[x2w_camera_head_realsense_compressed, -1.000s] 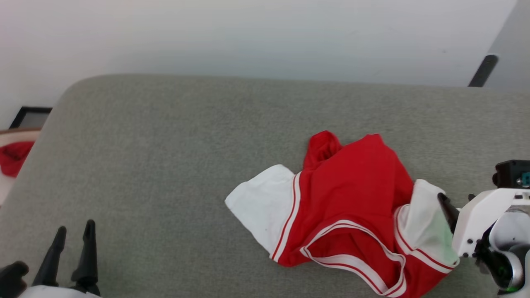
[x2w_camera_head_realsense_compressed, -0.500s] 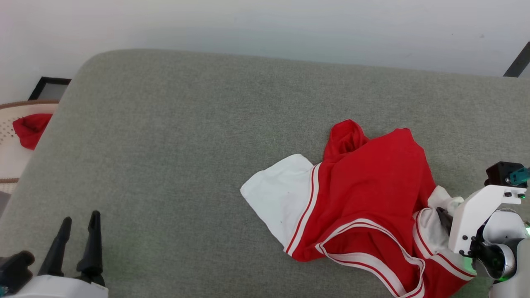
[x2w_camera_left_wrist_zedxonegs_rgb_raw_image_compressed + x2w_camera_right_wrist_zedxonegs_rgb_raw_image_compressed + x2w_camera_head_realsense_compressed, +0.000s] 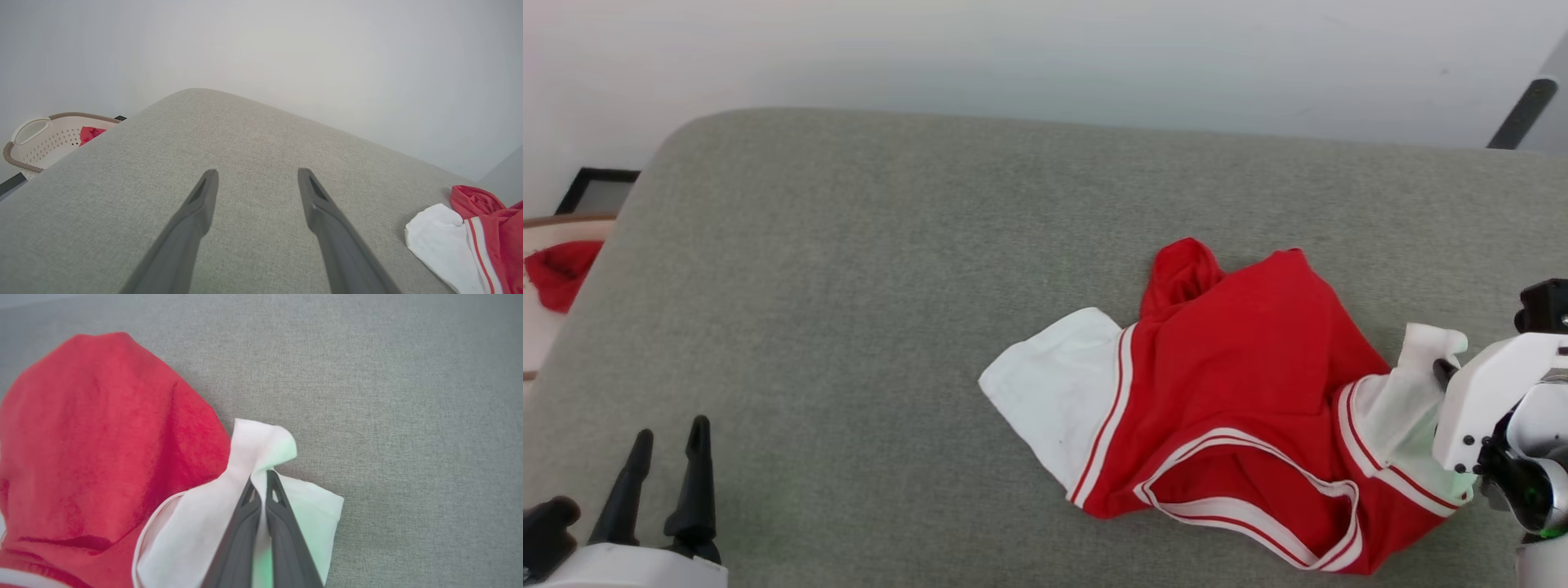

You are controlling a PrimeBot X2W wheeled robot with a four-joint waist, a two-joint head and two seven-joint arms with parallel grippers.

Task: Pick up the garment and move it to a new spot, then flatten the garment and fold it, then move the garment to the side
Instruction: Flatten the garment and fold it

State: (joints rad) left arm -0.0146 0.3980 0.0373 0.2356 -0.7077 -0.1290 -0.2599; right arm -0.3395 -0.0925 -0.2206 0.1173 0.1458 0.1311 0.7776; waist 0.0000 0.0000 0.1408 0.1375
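Pretty bare room tbh: plain white wall (image 3: 1013, 57) across 12 o'clock behind a big grey fabric-covered worktop (image 3: 849, 286) with a rounded corner, a cream perforated laundry basket (image 3: 49, 145) with a brown rim off at 9 o'clock, a dark frame (image 3: 596, 189) at 10, a slanted dark bar (image 3: 1521, 113) at 2, all in soft even light.

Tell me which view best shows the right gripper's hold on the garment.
Right wrist view: the right gripper's fingers are shut on the garment's white sleeve. Head view mostly hides the fingers behind the wrist housing; left wrist view catches the garment's other sleeve.
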